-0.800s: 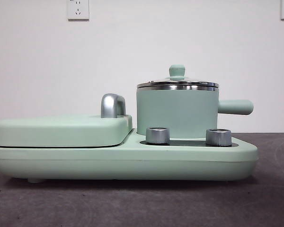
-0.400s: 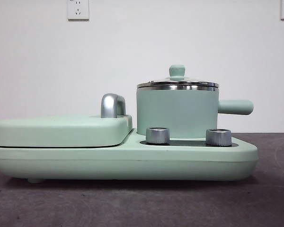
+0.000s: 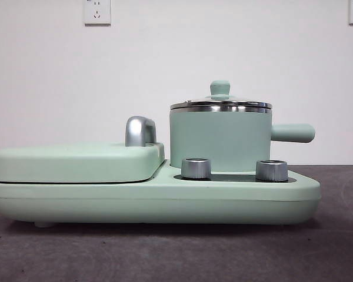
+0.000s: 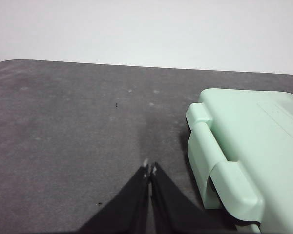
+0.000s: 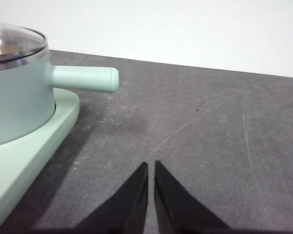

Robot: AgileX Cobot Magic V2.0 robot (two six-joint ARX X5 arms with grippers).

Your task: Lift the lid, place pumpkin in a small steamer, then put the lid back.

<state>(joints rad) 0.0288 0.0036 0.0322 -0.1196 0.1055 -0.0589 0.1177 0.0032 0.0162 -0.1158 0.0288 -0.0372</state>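
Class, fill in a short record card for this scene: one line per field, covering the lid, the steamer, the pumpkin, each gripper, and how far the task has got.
lid: lid closed on the pot, knob up
steamer: small steamer upright on the green cooker base, side handle pointing away from the flat griddle cover
pumpkin: not seen in any view
left gripper: left gripper shut, empty, over the grey table beside the griddle end
right gripper: right gripper shut, empty, over the table beyond the pot's handle
task stage: lid not yet lifted
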